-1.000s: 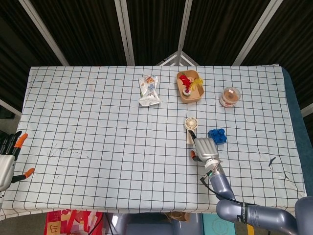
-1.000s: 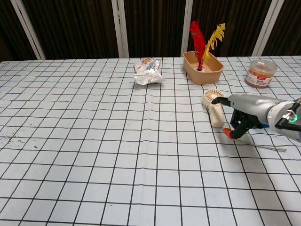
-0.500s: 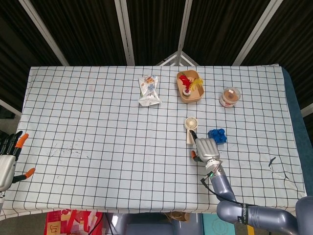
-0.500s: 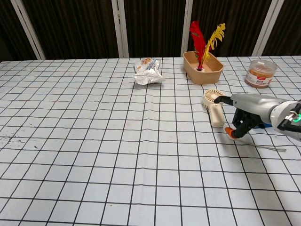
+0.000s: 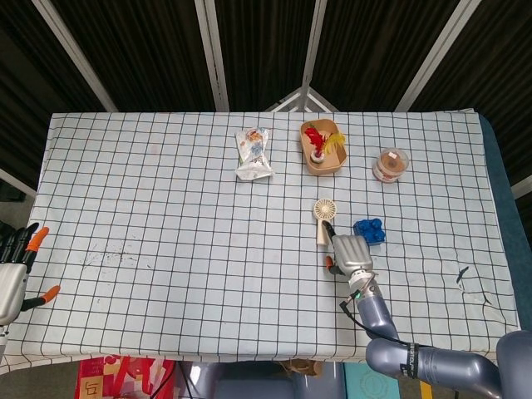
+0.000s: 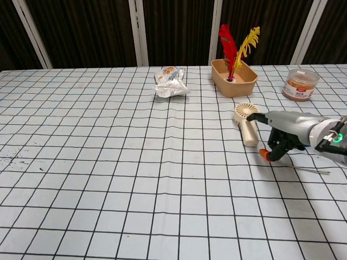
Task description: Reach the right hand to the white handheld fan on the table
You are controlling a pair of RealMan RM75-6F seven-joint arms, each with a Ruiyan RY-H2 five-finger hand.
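Fan (image 5: 322, 219) lay flat, head toward the tan tray (image 5: 309, 154), handle toward you | your right hand (image 5: 350, 253) just beside its handle, fingers spread, holding nothing.

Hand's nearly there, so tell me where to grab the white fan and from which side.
Take the fan by its handle, the plain straight part pointing toward the robot. It lies flat, round head at the far end. Come from its right, where the right hand already sits, fingers closing across the handle.
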